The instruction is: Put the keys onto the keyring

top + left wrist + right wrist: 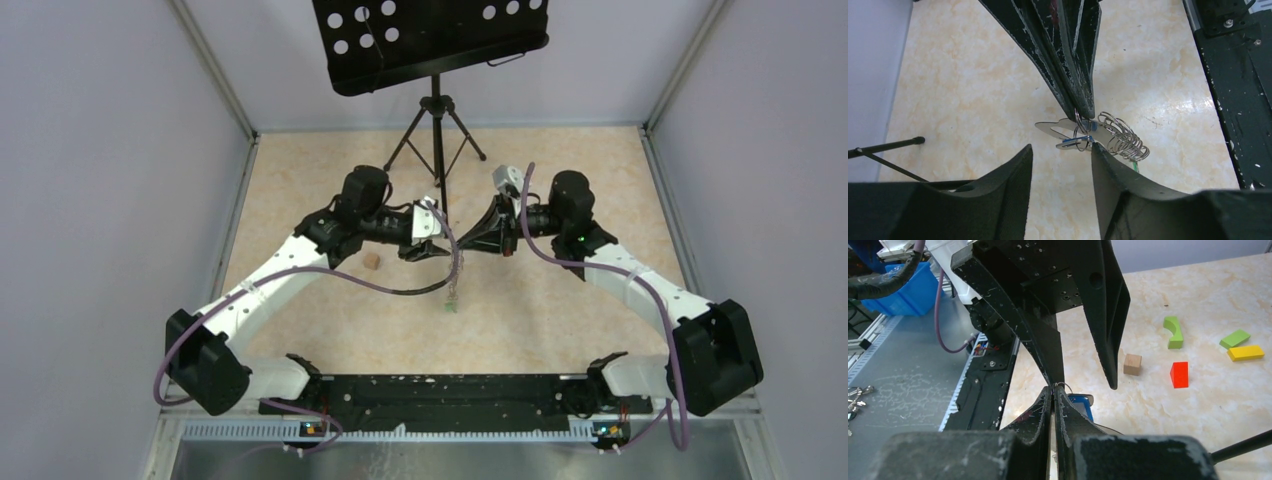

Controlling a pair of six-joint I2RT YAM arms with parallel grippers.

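Pinching the keyring (1118, 137) above the bench (973, 90), the right hand (1082, 107), fingers together, holds it and the blue-tagged key (1074, 144) just ahead of the left hand (1062, 150), whose fingers stand apart, the bundle lying crosswise to that gap.

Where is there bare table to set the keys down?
Bare tabletop lies between the hanging keys and the base rail, and back right, beside the tripod. Crowded: centre, where the left hand and right hand meet, and the blocks by the left arm.
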